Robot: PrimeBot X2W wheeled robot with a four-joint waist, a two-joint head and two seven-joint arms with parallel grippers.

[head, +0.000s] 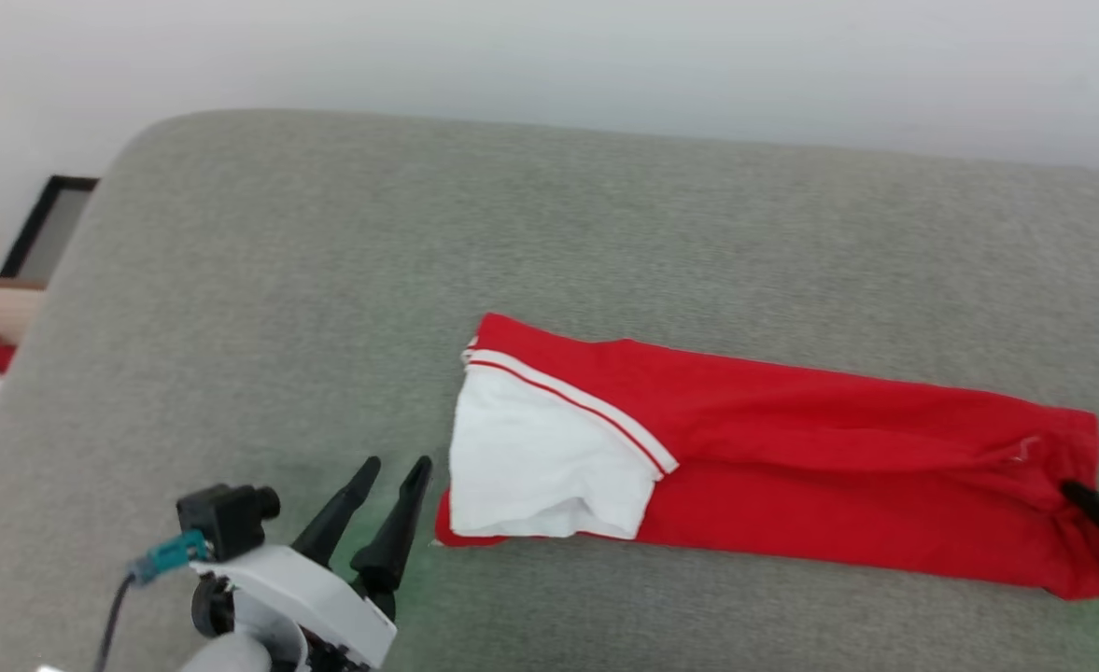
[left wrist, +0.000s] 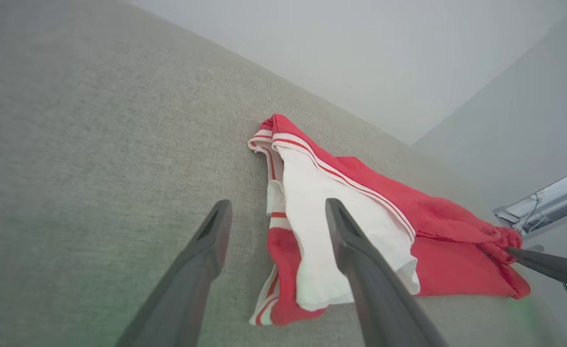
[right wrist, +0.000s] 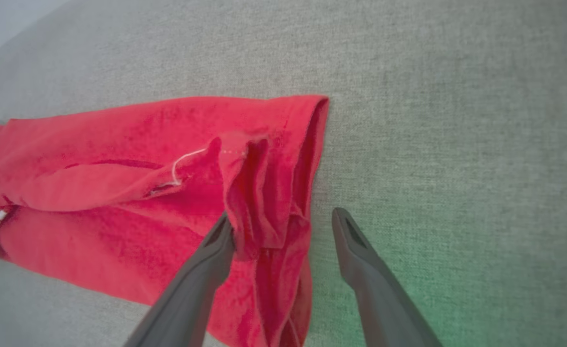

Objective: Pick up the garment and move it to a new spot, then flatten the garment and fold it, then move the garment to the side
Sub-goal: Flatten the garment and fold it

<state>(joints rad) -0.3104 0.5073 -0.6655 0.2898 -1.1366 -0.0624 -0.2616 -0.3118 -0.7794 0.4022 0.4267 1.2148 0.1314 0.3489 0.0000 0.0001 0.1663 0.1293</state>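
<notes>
**A:** Where are we on the fold?

**B:** left end effector sits over bare cushion, just left of the garment. Fingers apart, nothing in them. The garment is a long red strip along the cushion's front edge, right of the middle, with the white sleeve on top at its left end.

**A:** Right side?

**B:** right end effector is at the strip's right end, fingers apart too. One finger touches a bunched hem ridge, the other is over bare cushion. Not clamped on anything.

**A:** So the lengthwise fold looks in. My guess is end-to-end next.

**B:** Agreed. Doing it well:
- Left end first: pinch through all layers at the strip's end, not the sleeve alone. It looks loose and would likely flip out.
- The trim pokes out under the sleeve at the near corner. Tuck it or include it in the pinch.
- Keep the lift low, carry across, and lay edge on edge.
- Right end: flatten the hem ridge before folding, or it gets locked in as a lump.

**A:** Main risk?

**B:** The cushion weave looks grippy, so dragging would probably skew the strip. Lift, don't slide.
</notes>
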